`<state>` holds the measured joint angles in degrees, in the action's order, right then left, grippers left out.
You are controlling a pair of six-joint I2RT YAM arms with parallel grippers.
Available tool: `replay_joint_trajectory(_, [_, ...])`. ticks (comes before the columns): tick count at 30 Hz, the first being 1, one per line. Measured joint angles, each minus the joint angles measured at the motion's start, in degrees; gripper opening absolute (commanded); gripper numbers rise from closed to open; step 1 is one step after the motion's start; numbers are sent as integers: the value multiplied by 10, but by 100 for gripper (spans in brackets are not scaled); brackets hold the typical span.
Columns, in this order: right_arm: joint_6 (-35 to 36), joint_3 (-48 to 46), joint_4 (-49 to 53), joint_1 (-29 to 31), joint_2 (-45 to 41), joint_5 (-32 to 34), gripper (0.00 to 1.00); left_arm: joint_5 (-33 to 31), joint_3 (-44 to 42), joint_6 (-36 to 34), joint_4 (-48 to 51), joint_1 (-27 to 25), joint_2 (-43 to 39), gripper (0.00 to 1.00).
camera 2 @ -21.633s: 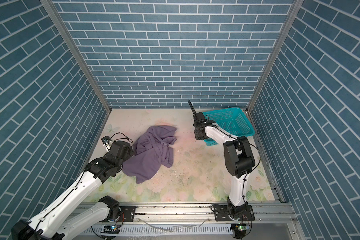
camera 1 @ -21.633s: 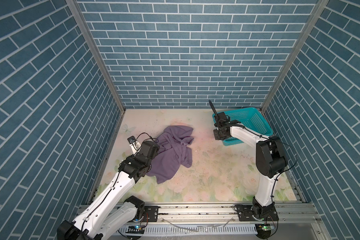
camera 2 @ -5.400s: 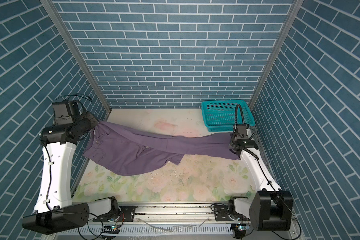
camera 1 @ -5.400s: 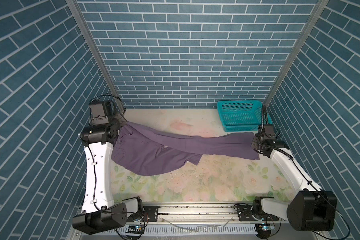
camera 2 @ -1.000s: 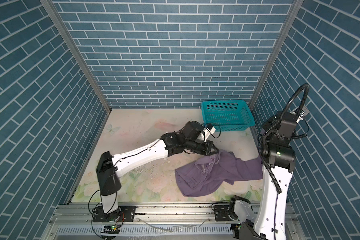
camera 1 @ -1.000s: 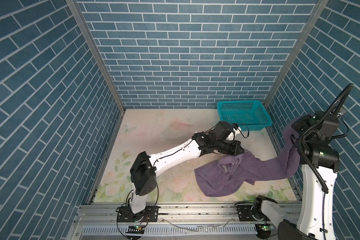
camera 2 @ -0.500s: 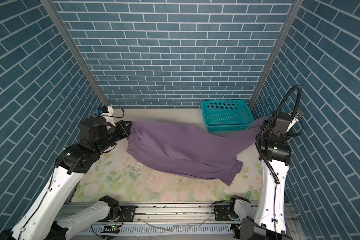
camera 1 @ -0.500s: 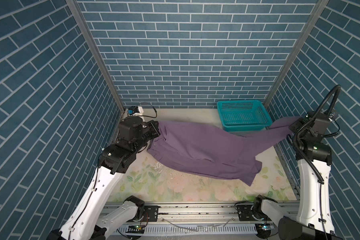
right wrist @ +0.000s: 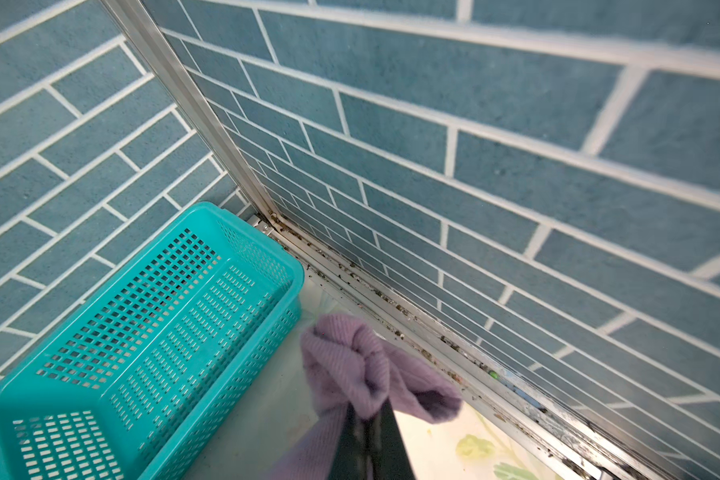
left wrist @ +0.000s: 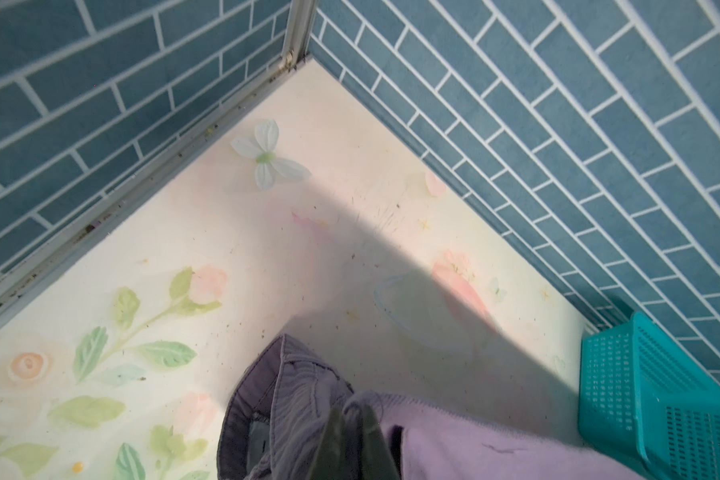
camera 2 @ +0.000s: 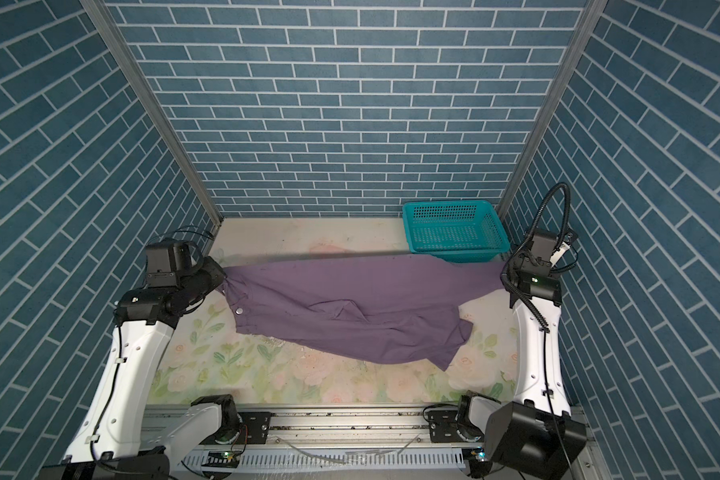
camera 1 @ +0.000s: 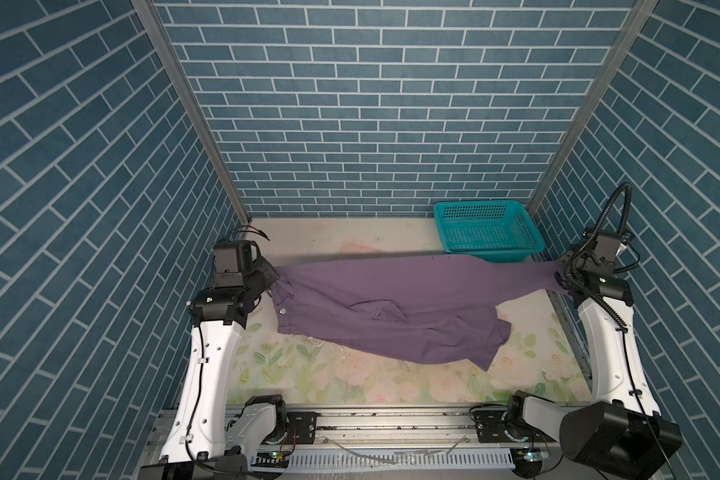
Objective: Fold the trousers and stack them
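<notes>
A second earlier the trousers (camera 1: 391, 307) had lain bunched in a heap close to the right fingers (camera 1: 560, 276), with the left arm reaching across the table (camera 1: 350, 374) to them. Since then the left arm had swung back to its own side. The left fingers (camera 1: 273, 277) now stood well apart from the right ones, and the cloth hung spread between the two, nearly as wide as the table.

Both sets of fingers were pressed together on fabric. In the left wrist view the left fingers (left wrist: 337, 444) pinched the gathered waistband (left wrist: 283, 395). In the right wrist view the right fingers (right wrist: 385, 440) pinched the bunched end of one leg (right wrist: 341, 357). That held leg ran fairly taut from fingers to fingers. The other leg sagged away from that line toward the robot's base, rumpled, with its end turned back on the table short of the right fingers. The basket (camera 1: 487, 232) sat just beyond the right fingers. Whether the taut edge touched its front wall could not be told.

This meant the untangling was largely done and the trousers were opened lengthwise. No fold had been made yet. The loose leg probably needed to be laid flat and lined up with the held one before folding.
</notes>
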<state>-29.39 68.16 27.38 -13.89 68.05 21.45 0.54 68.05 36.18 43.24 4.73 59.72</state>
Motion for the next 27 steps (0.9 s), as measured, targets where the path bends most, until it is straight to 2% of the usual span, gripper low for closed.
replay_joint_trajectory(8, [-7, -8, -46, 12, 87, -30, 0, 6, 40, -10, -40, 28, 134, 0])
replay_joint_trajectory(14, [-8, -29, -87, 56, 143, -40, 0, 12, 57, -7, -94, 46, 246, 0])
replay_joint_trajectory(22, [-15, -39, -113, 81, 203, -40, 0, 34, 154, -6, -138, 51, 418, 0])
replay_joint_trajectory(23, [-17, -39, -114, 81, 207, -39, 2, 34, 158, -6, -141, 52, 429, 3])
replay_joint_trajectory(24, [-19, -39, -115, 81, 211, -38, 12, 34, 162, -6, -143, 54, 443, 11])
replay_joint_trajectory(26, [-22, -39, -116, 81, 216, -37, 35, 35, 166, -3, -145, 56, 460, 32])
replay_joint_trajectory(27, [-21, -39, -115, 81, 218, -37, 43, 34, 169, 1, -144, 58, 466, 42])
